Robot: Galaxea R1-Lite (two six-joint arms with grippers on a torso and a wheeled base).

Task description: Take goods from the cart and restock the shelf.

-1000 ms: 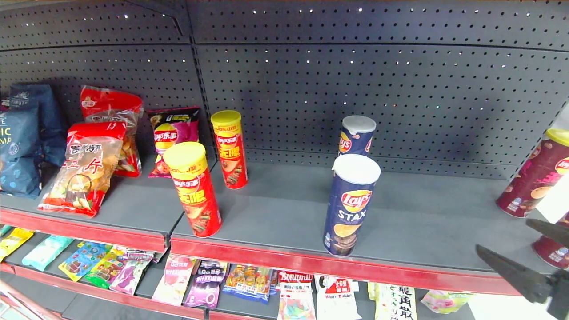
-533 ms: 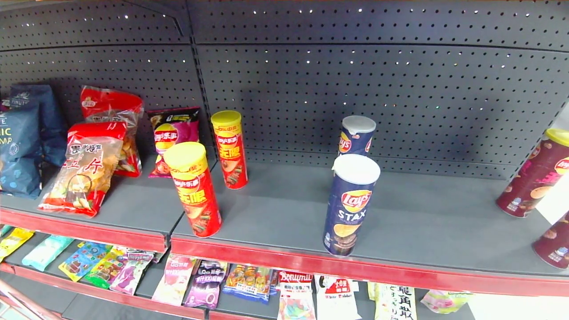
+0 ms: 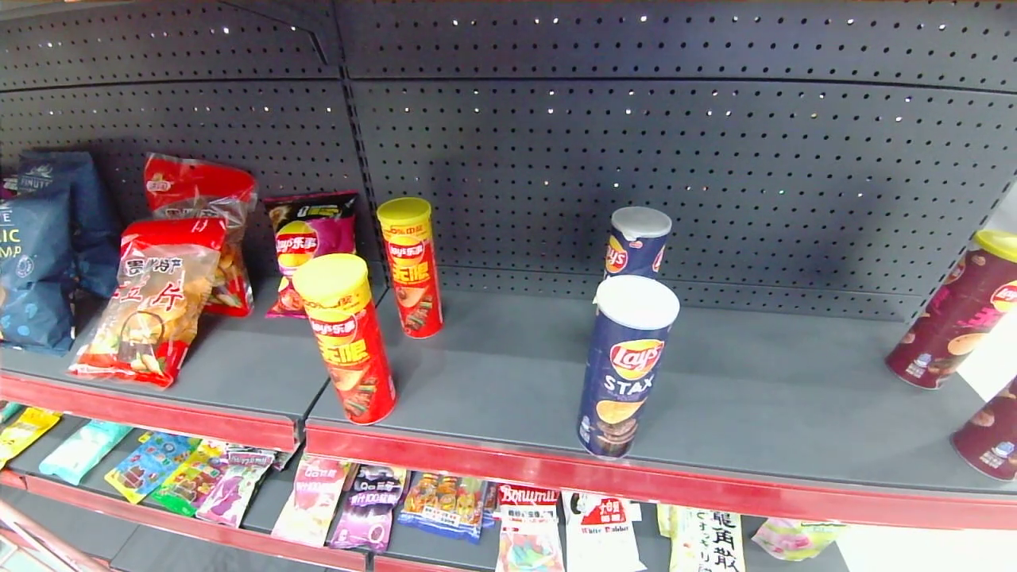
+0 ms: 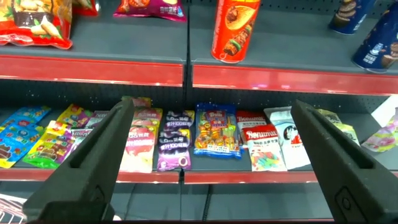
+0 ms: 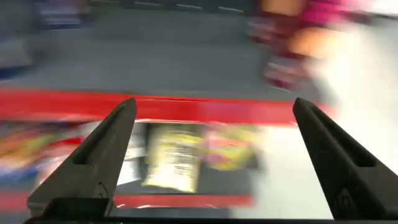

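Facing the shelf (image 3: 755, 397), left pincer (image 4: 212, 102) and right pincer (image 5: 214, 102) are both spread and empty; the bare stretch between blue can (image 3: 628, 365) and maroon can (image 3: 953, 310) lies ahead, likely nearer the right arm.

I noted brand print on the blue can (image 3: 628, 365) and red can (image 3: 346, 338). Snack packets (image 3: 524, 528) below carried labels too.

The rear blue can (image 3: 638, 238) is half hidden behind the front blue can (image 3: 628, 365). One maroon can (image 3: 989, 441) and the blue bags (image 3: 32, 262) are cut off by head-view edges. In the right wrist view the packets (image 5: 174, 158) are too smeared to identify.
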